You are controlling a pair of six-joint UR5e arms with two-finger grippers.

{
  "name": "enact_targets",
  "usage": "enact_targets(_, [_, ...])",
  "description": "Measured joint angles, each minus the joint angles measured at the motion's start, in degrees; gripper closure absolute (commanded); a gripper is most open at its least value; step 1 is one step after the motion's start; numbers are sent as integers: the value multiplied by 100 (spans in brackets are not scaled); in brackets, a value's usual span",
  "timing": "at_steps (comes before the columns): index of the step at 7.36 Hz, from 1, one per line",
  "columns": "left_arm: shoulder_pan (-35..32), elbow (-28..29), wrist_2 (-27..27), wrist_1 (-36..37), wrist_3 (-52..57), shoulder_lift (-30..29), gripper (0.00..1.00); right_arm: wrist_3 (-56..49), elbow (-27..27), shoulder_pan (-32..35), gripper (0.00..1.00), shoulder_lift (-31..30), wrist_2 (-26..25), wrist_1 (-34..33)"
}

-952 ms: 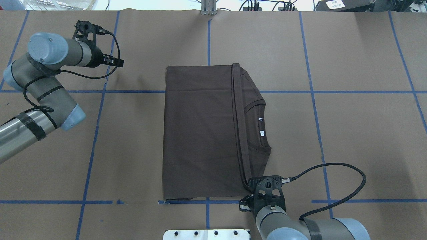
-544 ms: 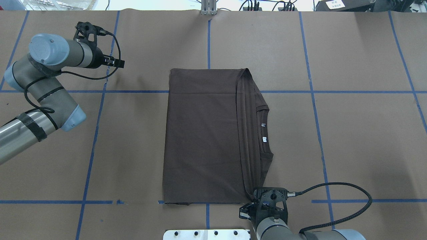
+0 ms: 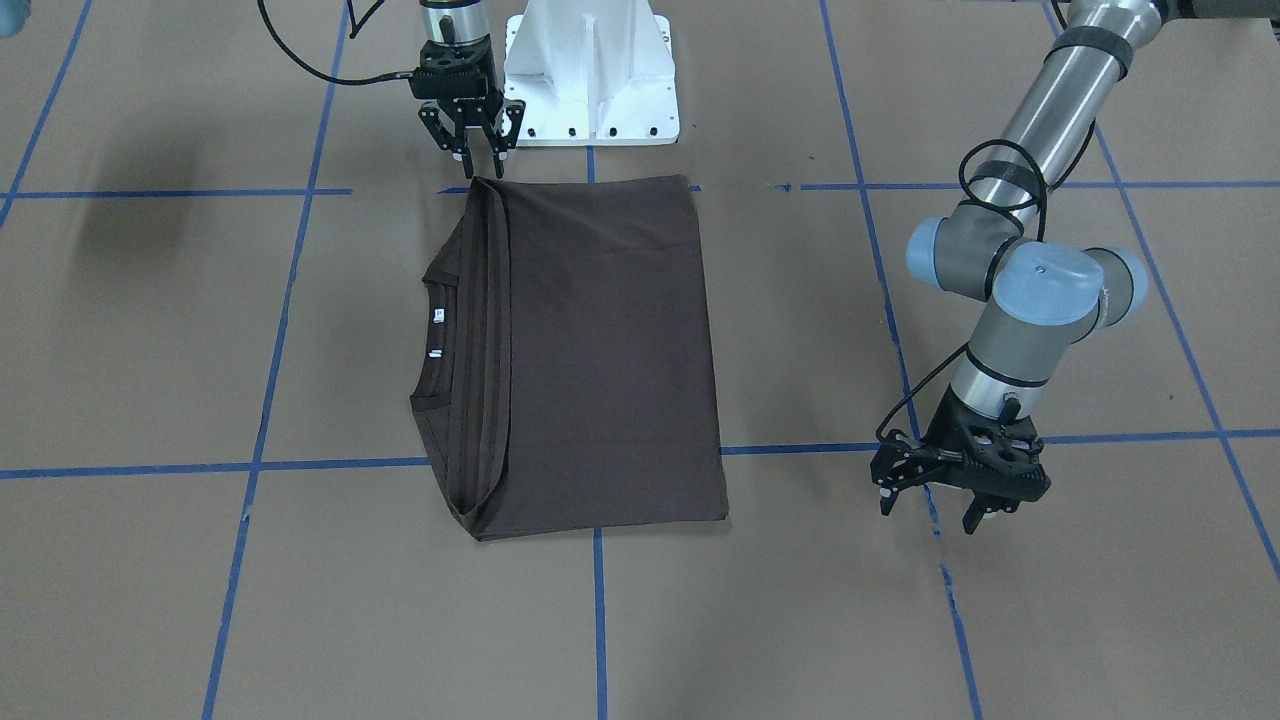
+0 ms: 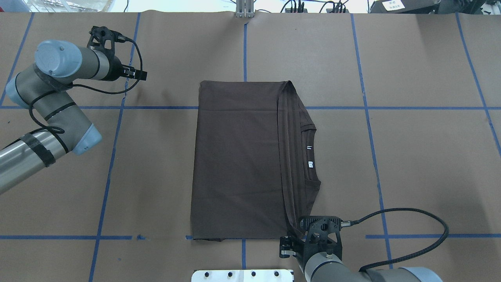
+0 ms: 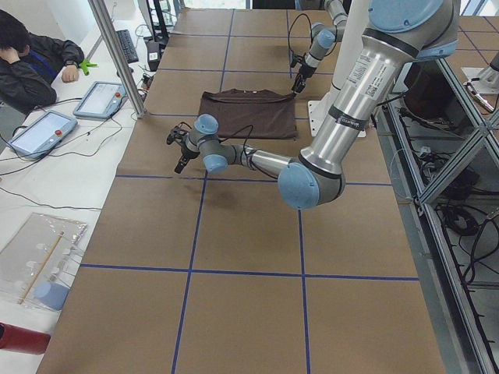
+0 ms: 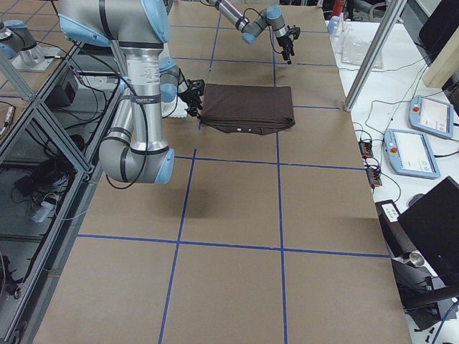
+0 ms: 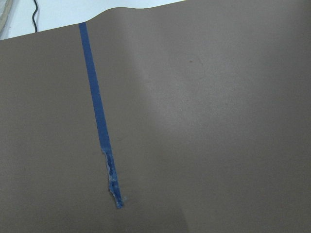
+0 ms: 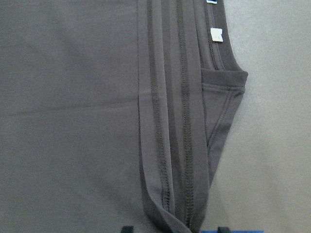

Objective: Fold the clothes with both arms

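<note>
The dark brown T-shirt (image 4: pixel 235 156) lies folded flat in a rectangle in the middle of the table, its collar (image 4: pixel 310 154) and white neck tags facing the robot's right. My right gripper (image 3: pixel 468 152) is open just off the shirt's corner nearest the robot, holding nothing. In the right wrist view the shirt's stacked hems (image 8: pixel 170 145) run down to that corner between the two fingertips. My left gripper (image 3: pixel 930 512) is open and empty over bare paper, well away from the shirt's left side, and it also shows in the overhead view (image 4: pixel 137 73).
The white pedestal base (image 3: pixel 590 70) stands just behind the right gripper. Blue tape lines (image 4: pixel 244 47) cross the brown paper. In the exterior left view a person (image 5: pixel 31 58) sits by two tablets (image 5: pixel 101 97) past the table's far edge, beside a metal post (image 5: pixel 117 54).
The shirt has stayed flat. The right gripper has pulled back from the shirt's near corner toward the robot's base. The left arm has barely moved.
</note>
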Motion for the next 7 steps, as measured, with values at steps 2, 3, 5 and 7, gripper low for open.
enact_targets(2, [0,-16,-6,0,2,0,0,-961,14,398,0,6,415,1])
enact_targets(3, [1,-21,-7,0,-2,0,0,-1274,-118,519,0,46,541,16])
enact_targets(5, [1,-15,-5,0,1,0,0,-1472,-487,651,0,335,779,-1])
enact_targets(7, [1,-10,-5,0,-2,0,0,-1499,-728,715,0,456,939,-20])
